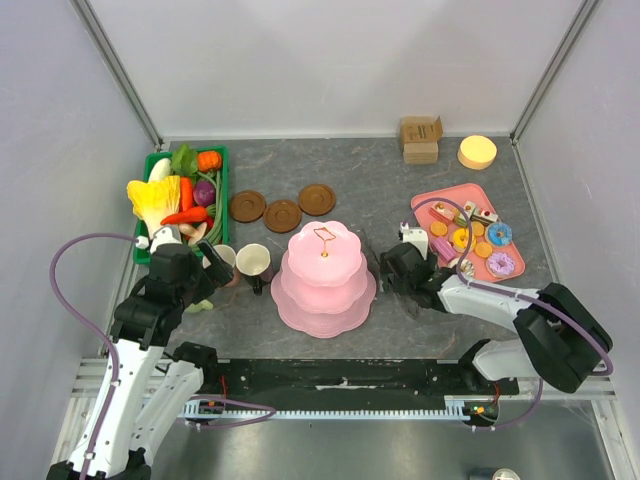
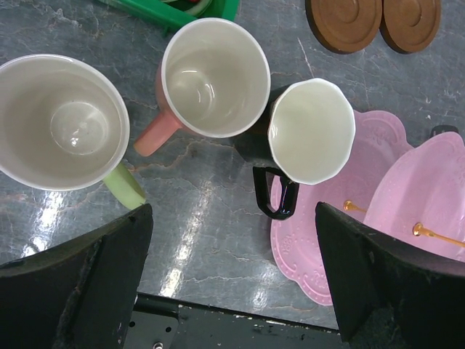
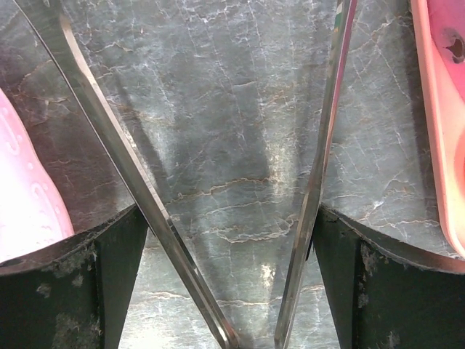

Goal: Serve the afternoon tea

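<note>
Three mugs stand together on the table: a pale one (image 2: 62,123), a pink one (image 2: 214,76) and a dark one (image 2: 311,131), all upright and empty. My left gripper (image 2: 232,218) hovers open just in front of them, nothing between its fingers. The pink tiered stand (image 1: 325,270) is in the middle, bare. Three brown saucers (image 1: 282,215) lie behind it. Small toy snacks sit on a pink tray (image 1: 437,199) at the right. My right gripper (image 1: 405,268), between stand and tray, is open around metal tongs (image 3: 109,138). Their arms are spread against its fingers, with nothing between them.
A green basket (image 1: 223,190) of toy vegetables stands at the back left. A yellow disc (image 1: 478,151) and cardboard boxes (image 1: 420,138) are at the back right. White walls enclose the table on three sides.
</note>
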